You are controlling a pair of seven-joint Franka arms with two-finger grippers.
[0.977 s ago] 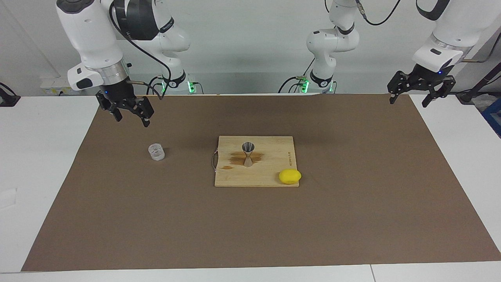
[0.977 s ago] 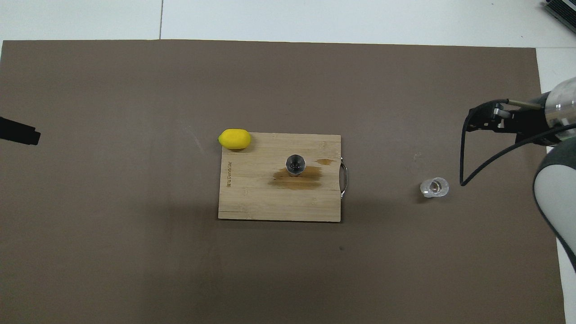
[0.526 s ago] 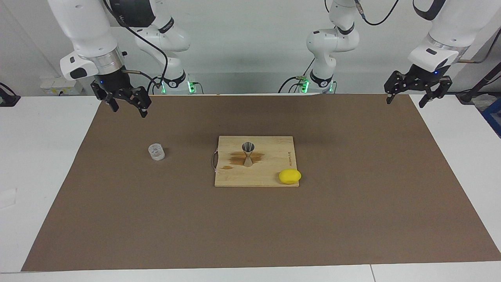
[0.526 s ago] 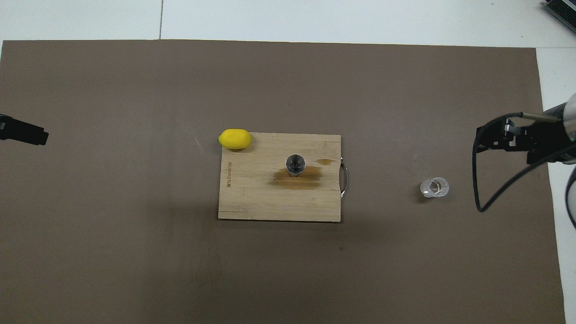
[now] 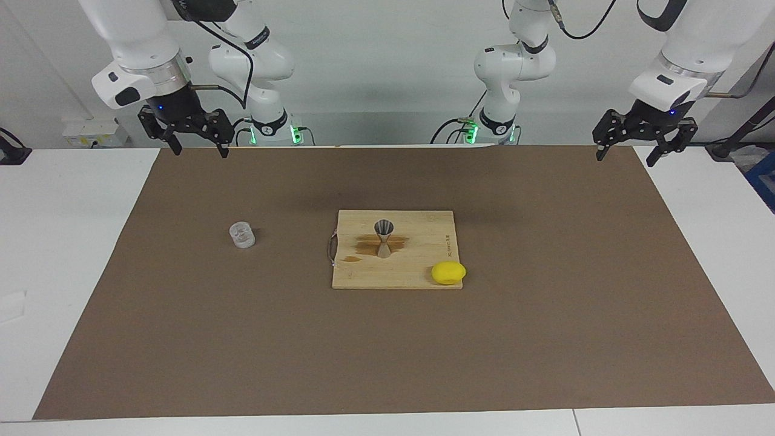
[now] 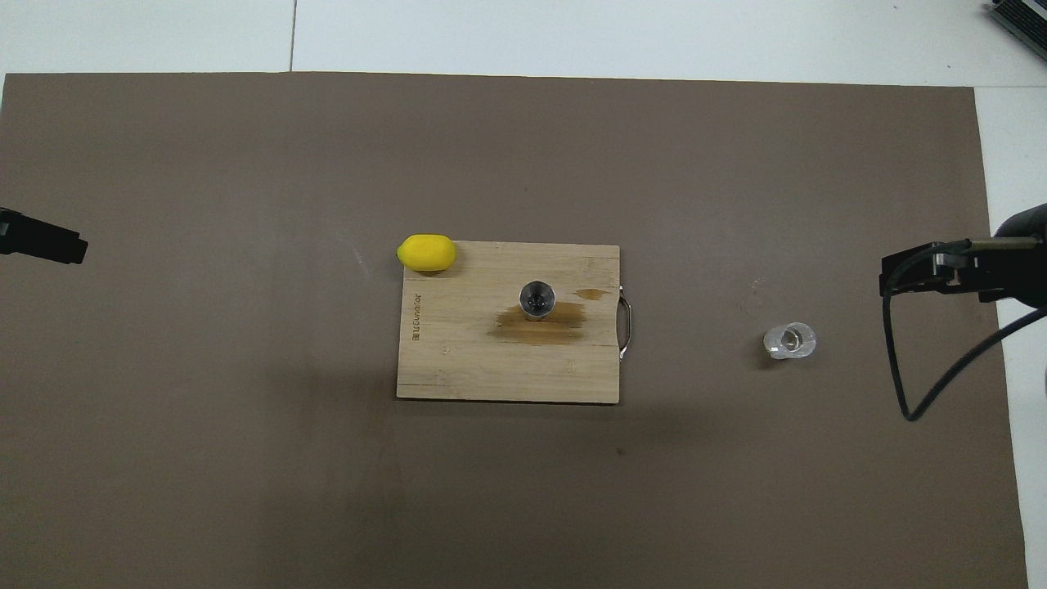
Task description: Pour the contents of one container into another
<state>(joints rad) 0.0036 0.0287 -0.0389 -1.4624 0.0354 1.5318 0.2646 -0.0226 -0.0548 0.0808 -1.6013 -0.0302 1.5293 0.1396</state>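
The clear glass cup (image 5: 242, 235) stands upright on the brown mat toward the right arm's end; it also shows in the overhead view (image 6: 789, 341). The grey metal jigger (image 5: 384, 238) stands upright on the wooden cutting board (image 5: 393, 275) at the table's middle, and shows from above (image 6: 536, 298). My right gripper (image 5: 198, 151) is open and empty, raised over the mat's edge by the robots, well apart from the cup; part of it shows in the overhead view (image 6: 900, 278). My left gripper (image 5: 625, 158) is open and empty, raised over the mat's corner at the left arm's end.
A yellow lemon (image 5: 448, 272) lies at the board's corner, farther from the robots than the jigger, also seen from above (image 6: 426, 253). A brown wet stain (image 6: 540, 323) marks the board by the jigger. The board has a metal handle (image 6: 626, 327) facing the cup.
My right gripper has risen and drawn back toward the robots' edge of the mat. My left gripper has stayed in place. Cup, jigger and lemon have not moved.
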